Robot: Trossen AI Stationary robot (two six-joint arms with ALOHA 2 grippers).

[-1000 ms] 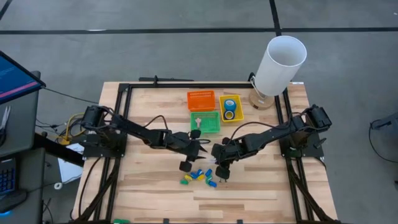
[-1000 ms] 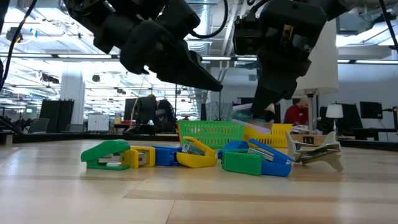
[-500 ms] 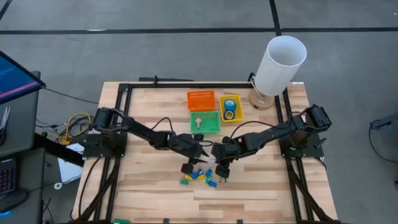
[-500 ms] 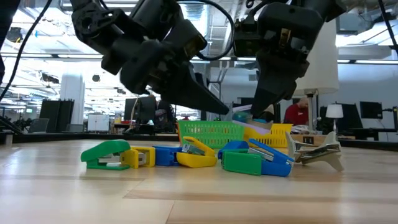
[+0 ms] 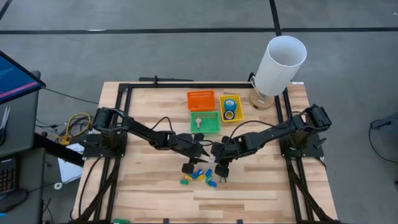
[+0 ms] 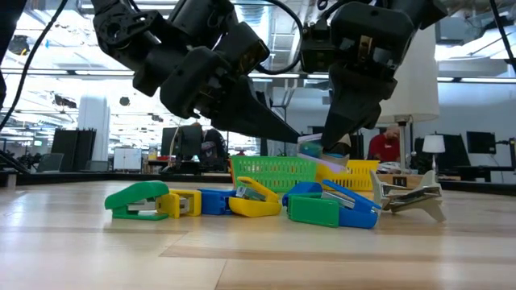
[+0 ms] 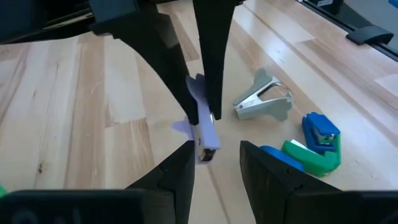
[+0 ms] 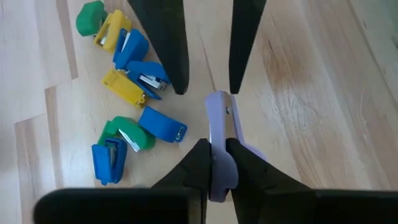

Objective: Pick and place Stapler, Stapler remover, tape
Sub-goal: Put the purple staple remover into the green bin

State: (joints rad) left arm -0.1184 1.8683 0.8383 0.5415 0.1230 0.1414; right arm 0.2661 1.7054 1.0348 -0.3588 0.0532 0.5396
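My right gripper (image 8: 217,143) is shut on a small lilac staple remover above the table's middle (image 5: 210,160), lifted over a pile of green, yellow and blue staplers (image 5: 199,176). My left gripper (image 7: 216,146) is open and faces it. Its fingertips (image 8: 180,87) stand on either side of the lilac staple remover's free end, and no touch shows. A metal staple remover (image 7: 264,101) lies on the wood beside the pile. Two blue tape rolls (image 5: 229,107) sit in the yellow basket. My right gripper pinches the lilac staple remover between its two fingers (image 8: 200,158), at one end of the body (image 8: 217,163). The fingers lie along it and come from the table's right, slanting down. The lilac staple remover is lifted clear, and its other end (image 8: 217,99) sticks out past the fingertips toward my left gripper.
An orange basket (image 5: 201,99), a green basket (image 5: 208,126) holding a staple remover, and the yellow basket (image 5: 222,116) stand toward the far edge. A white cylinder (image 5: 280,65) rises at the far right corner. Bare wood lies toward the near edge (image 5: 186,202).
My left gripper has moved right and down toward the right gripper, until its open fingers flank the free end of the held staple remover. The right gripper and the staple remover have stayed nearly where they were.
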